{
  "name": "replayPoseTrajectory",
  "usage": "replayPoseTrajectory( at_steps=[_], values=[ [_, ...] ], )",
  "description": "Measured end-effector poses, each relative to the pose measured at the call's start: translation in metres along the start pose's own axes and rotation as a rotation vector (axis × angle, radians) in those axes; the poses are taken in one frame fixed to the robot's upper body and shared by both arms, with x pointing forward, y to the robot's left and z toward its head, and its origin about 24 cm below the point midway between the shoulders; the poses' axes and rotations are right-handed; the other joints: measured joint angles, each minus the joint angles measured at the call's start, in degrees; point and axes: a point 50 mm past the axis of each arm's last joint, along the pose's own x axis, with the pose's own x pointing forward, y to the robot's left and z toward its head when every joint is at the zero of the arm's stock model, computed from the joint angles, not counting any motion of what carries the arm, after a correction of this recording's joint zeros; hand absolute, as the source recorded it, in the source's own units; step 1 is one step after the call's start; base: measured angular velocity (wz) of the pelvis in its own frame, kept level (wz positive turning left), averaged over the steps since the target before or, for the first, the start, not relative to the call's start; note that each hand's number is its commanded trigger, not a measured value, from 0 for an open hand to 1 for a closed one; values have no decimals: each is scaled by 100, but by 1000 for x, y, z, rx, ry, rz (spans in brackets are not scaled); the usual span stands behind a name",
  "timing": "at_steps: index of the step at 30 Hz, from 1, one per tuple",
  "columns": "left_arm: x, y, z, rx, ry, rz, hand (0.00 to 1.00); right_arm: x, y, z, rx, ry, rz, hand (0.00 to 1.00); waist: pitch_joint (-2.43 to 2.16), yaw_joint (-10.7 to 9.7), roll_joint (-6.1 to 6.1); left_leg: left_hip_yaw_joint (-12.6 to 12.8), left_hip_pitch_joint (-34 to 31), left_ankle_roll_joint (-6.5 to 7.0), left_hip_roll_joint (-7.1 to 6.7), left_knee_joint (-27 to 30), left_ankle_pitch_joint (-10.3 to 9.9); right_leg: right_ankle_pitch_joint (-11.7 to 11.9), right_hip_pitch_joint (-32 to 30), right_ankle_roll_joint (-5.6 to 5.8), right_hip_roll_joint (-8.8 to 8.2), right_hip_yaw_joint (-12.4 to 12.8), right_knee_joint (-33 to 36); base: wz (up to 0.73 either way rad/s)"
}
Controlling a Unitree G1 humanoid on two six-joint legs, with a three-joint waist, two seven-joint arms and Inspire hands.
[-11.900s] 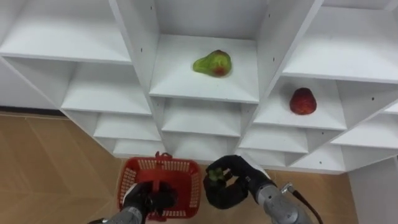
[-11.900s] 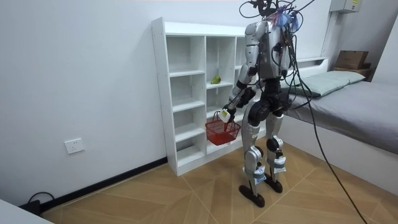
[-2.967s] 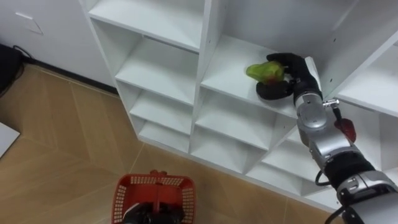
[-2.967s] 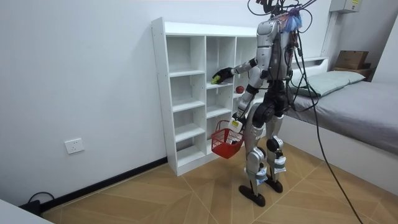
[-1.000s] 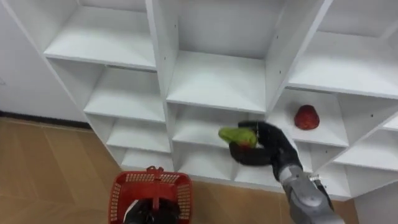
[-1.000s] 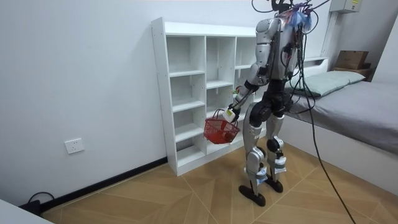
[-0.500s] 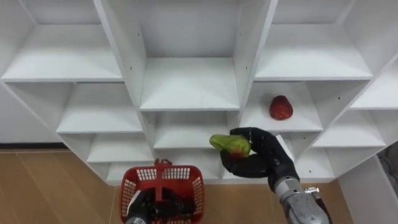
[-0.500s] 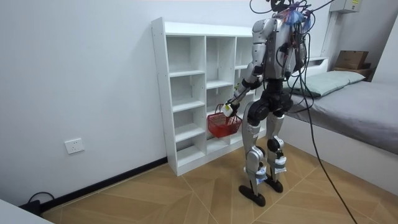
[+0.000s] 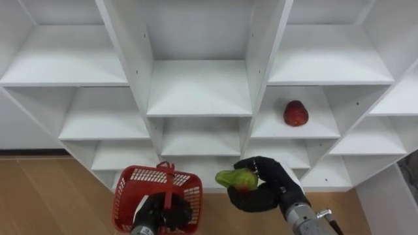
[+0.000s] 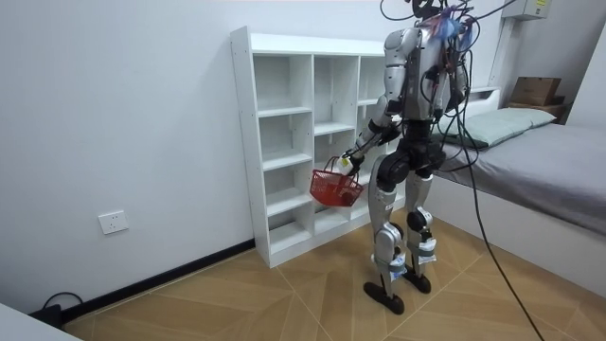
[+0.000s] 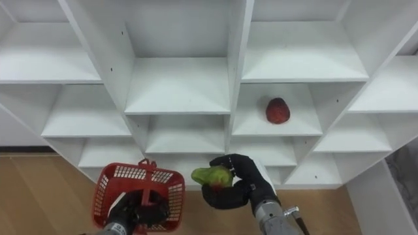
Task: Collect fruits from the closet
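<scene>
— Where was the green fruit (image 9: 236, 178) seen?

— It was held in the right hand (image 9: 266, 191). The fingers were curled round it from below and behind. It was held low in front of the closet (image 9: 199, 88), just beside the right edge of the basket (image 9: 130, 196), not over it.

— And how was the basket held?

— Its handle (image 9: 167, 183) was gripped by the left hand (image 9: 160, 214), with the fingers closed round it. The basket was hung in the air and tipped a little to one side.

— What could have gone wrong from there?

— The fruit could have been let go too soon. It was not yet over the basket, so it would likely have been dropped on the floor (image 9: 52, 189) and bruised.

— Anything else?

— The fruit looked smooth, and only part of it was covered by the fingers. It could have been lost from the hand if the arm was moved fast. The basket could also have been bumped by the hand or the fruit. It was hung from one handle, so it might have been set swinging, and then the drop could have been missed.

— Was more fruit left?

— Yes. A red fruit (image 9: 296, 113) was seen on a shelf (image 9: 313, 127) up and to the right. It could have been forgotten, and the job left half done.
</scene>
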Motion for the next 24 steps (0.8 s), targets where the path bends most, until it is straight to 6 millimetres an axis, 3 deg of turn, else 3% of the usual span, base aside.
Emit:
replayPoseTrajectory(
  at_steps=[12,24],
  values=[
    [0,-1,5,80,-29,-39,100,-2,4,-16,-77,67,24,100,15,16,15,-12,60,1,-1,1,-35,-3,68,4,1,-6,-19,1],
    [-1,-6,6,303,-49,-118,100,10,-1,-4,-193,36,28,100,25,29,-35,-18,40,1,-1,17,-35,-6,39,6,0,0,-14,0]
  ],
)
